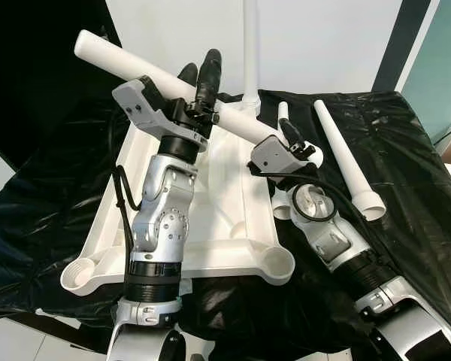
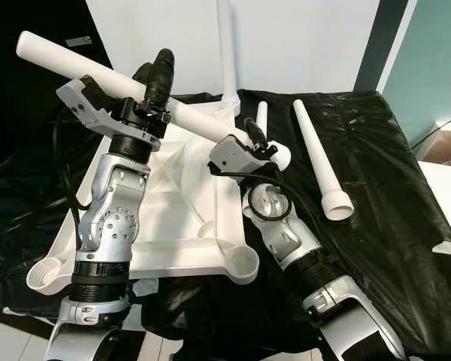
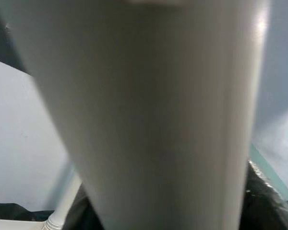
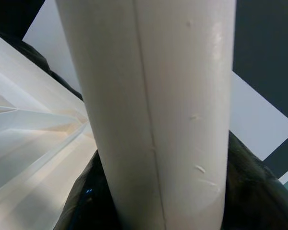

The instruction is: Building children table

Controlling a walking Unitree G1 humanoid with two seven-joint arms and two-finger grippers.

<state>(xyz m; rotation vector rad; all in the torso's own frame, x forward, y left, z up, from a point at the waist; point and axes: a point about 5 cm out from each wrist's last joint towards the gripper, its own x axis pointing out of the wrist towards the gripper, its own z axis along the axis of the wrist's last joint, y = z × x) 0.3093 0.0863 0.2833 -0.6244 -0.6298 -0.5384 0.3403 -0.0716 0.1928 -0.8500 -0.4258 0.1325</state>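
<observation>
Currently both grippers clamp the white leg [image 1: 154, 74]: left gripper [image 1: 199, 79] mid-shaft, right gripper [image 1: 292, 139] probably near the wide end. Light, stiff, slick plastic; grip mid-shaft.

White plastic tabletop [image 1: 218, 218], upside down on black sheet, ribbed underside facing up, round leg sockets at corners, two near sockets open and empty. One white leg [image 1: 249, 45] already standing upright in far socket. Long white tapered leg [image 1: 135, 64], held up in air above tabletop, tilted, thin end high at left, wide end low at right near far right corner; clamped near middle by left gripper [image 1: 203, 71] and near wide end by right gripper [image 1: 292, 139]. Another white tapered leg [image 1: 346, 162] lying flat on black sheet, right of tabletop, wide open end nearest. Another white leg [image 1: 283, 111] just beside, partly hidden.
</observation>
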